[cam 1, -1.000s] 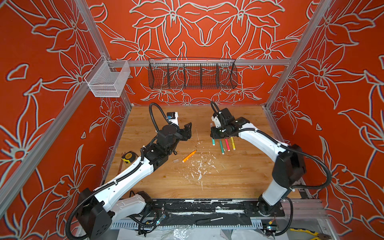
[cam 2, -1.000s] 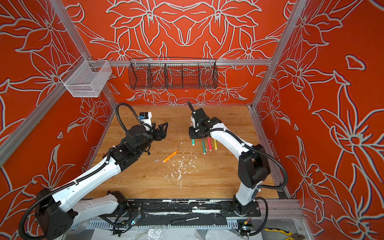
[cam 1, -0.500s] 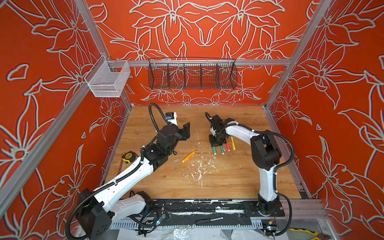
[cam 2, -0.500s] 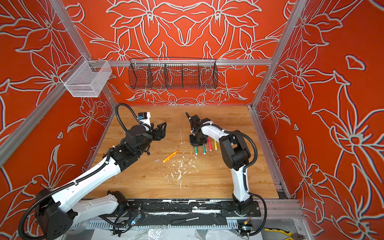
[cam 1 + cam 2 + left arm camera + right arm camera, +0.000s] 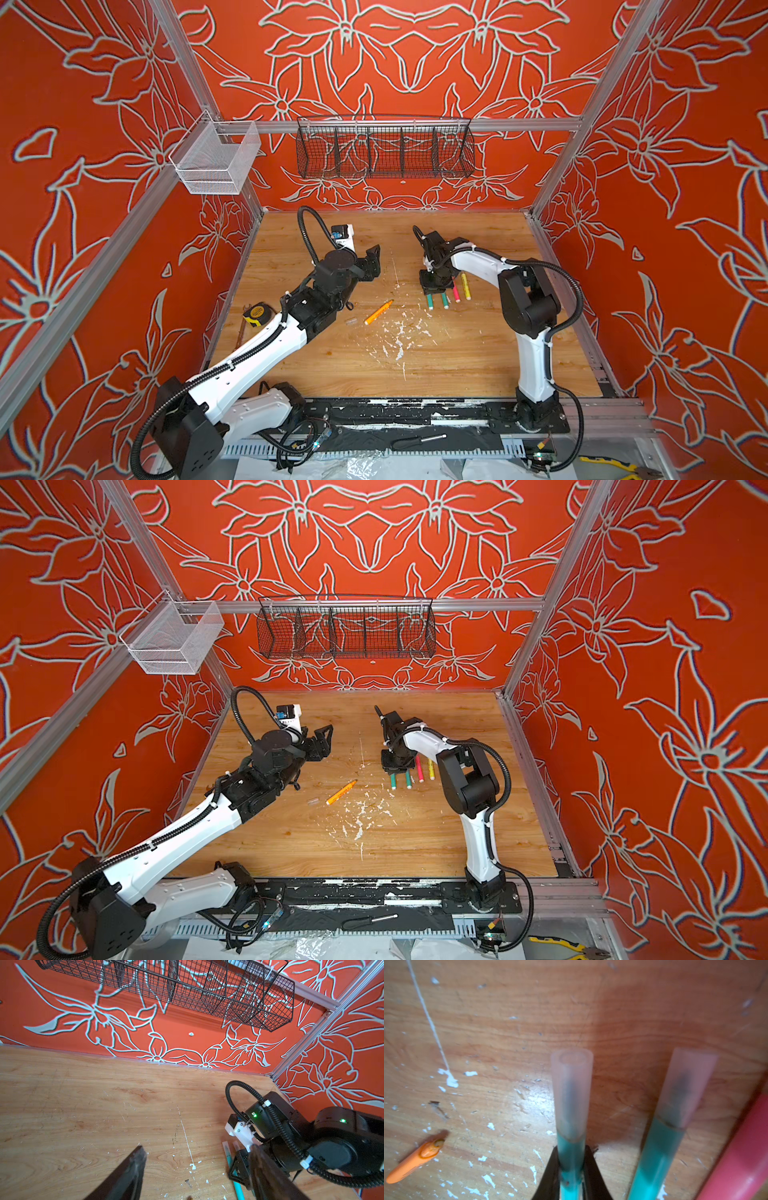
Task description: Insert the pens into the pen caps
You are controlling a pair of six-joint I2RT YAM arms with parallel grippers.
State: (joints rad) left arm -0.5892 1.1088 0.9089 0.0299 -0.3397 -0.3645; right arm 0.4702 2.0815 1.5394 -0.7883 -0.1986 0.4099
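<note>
My right gripper (image 5: 434,286) (image 5: 571,1176) is shut on a teal pen (image 5: 570,1159) whose tip sits inside a clear pen cap (image 5: 571,1088). It is low at the table, at the left end of a row. Beside it lie a second teal pen (image 5: 654,1159) with its own cap (image 5: 685,1088), a pink pen (image 5: 456,291) and a yellow pen (image 5: 466,286). An uncapped orange pen (image 5: 378,311) (image 5: 341,791) lies alone mid-table, with a loose clear cap (image 5: 351,321) just left of it. My left gripper (image 5: 372,262) (image 5: 197,1159) hovers open and holds nothing, behind the orange pen.
White paint flecks (image 5: 399,332) cover the middle of the wooden table. A yellow tape measure (image 5: 257,312) lies at the left edge. A black wire basket (image 5: 384,149) and a white mesh basket (image 5: 216,160) hang on the walls. A screwdriver (image 5: 419,440) rests on the front rail.
The right arm has folded, its elbow swinging in from the right, and its gripper has come down onto the left end of the pen row. The left arm has barely moved.
</note>
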